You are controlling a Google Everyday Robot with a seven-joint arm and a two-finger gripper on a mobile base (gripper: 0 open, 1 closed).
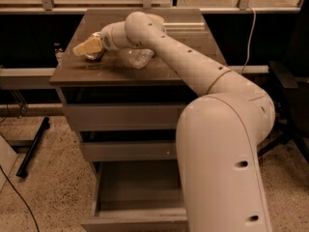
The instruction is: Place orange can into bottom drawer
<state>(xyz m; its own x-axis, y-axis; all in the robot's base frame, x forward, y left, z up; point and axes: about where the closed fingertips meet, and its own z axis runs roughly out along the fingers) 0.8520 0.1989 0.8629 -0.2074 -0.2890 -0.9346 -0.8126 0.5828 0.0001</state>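
With the gripper [88,46] over the orange can [94,56], not yet holding it, a loose grasp risked dropping it short of the bottom drawer [140,187].

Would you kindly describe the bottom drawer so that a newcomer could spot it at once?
Find the grey-brown cabinet, with the gripper over the left end of its top. The bottom drawer is the lowest of three in its front, and the only one pulled far out, grey floor showing.

Cabinet top [159,74] is noted bearing several items. The orange can [95,56] is seen directly beneath the gripper [83,48]. A clear plastic bag [138,58] is laid just beside the gripper, under the wrist.
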